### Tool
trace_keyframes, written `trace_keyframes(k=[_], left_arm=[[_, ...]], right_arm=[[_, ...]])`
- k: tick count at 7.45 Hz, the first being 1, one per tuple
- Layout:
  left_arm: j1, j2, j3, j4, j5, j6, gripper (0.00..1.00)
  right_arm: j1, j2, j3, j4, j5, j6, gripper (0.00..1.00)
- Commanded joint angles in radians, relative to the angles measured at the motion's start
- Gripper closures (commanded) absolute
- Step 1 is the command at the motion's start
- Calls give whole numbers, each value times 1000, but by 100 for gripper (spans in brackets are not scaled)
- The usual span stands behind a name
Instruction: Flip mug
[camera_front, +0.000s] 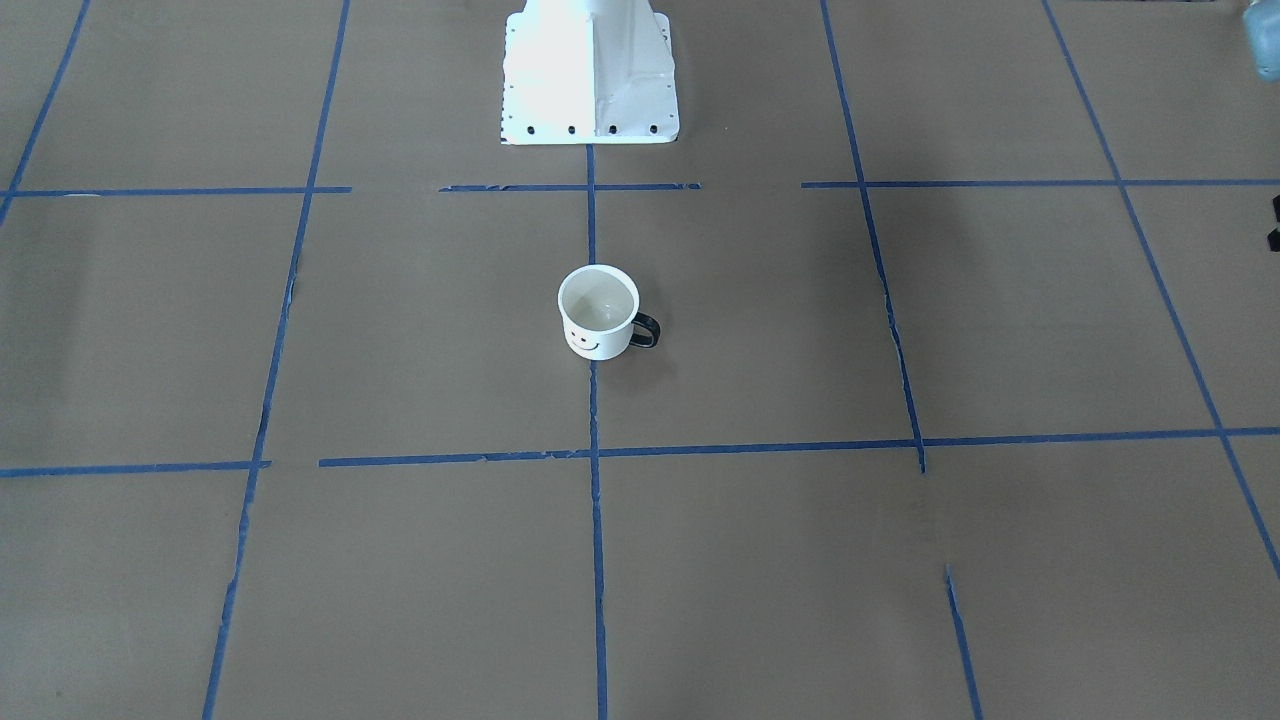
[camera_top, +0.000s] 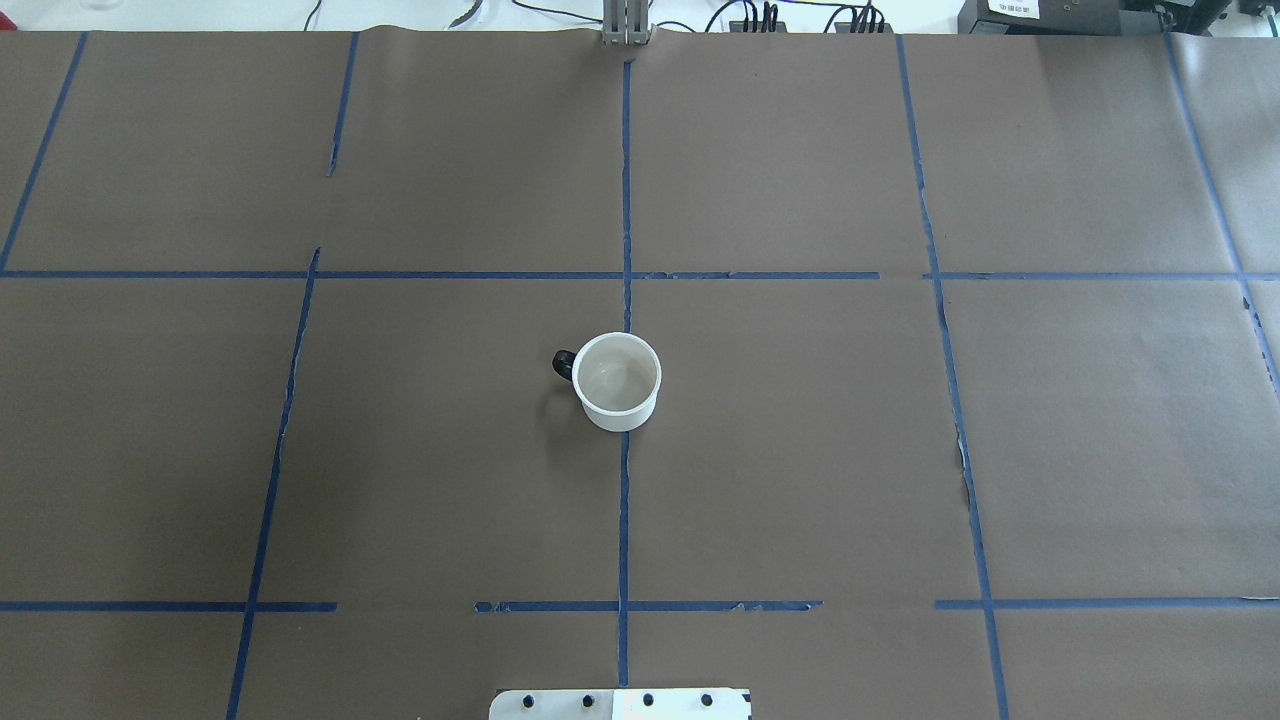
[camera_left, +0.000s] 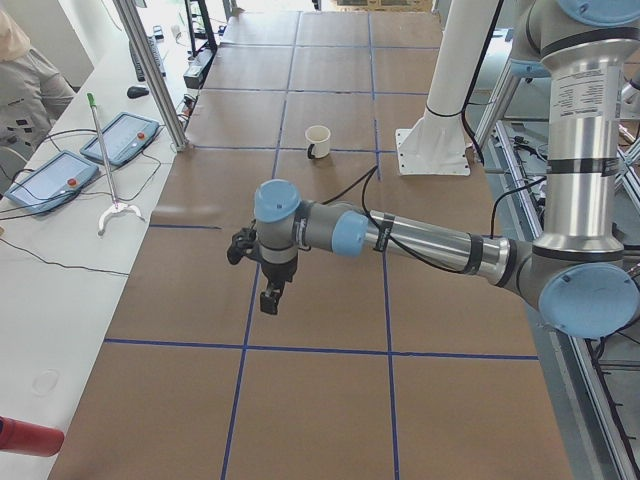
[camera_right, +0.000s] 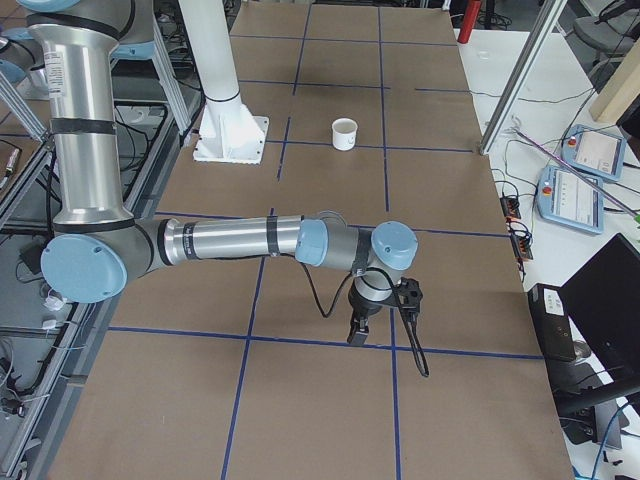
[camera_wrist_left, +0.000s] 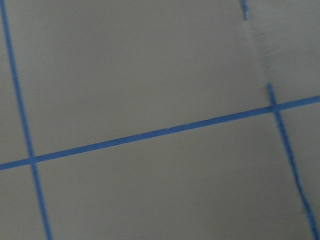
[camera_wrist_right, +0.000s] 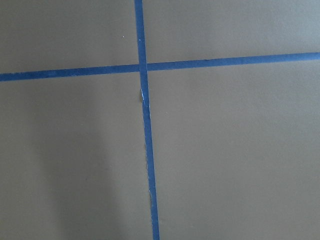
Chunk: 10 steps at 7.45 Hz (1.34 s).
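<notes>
The small white mug (camera_front: 598, 312) stands upright, mouth up, on the brown table on the centre tape line. Its black smiley faces the operators' side and its black handle (camera_front: 646, 331) points to the robot's left. It also shows in the overhead view (camera_top: 617, 381), the left side view (camera_left: 317, 141) and the right side view (camera_right: 344, 133). My left gripper (camera_left: 271, 297) hangs over the table far from the mug, seen in the left side view and just at the right edge of the front view. My right gripper (camera_right: 357, 331) hangs far off at the other end, seen only in the right side view. I cannot tell if either is open or shut.
The white robot base (camera_front: 588, 72) stands behind the mug. Blue tape lines (camera_top: 624, 200) grid the brown paper. Teach pendants (camera_left: 48, 178) and cables lie on the white bench beyond the table. A person (camera_left: 25, 75) sits at the far left. The wrist views show only paper and tape.
</notes>
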Motion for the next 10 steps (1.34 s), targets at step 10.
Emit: trace_keyframes(k=[10], left_arm=[[-96, 54, 77, -97, -78, -29, 0]], right_arm=[[0, 1, 0, 0, 0, 0, 0]])
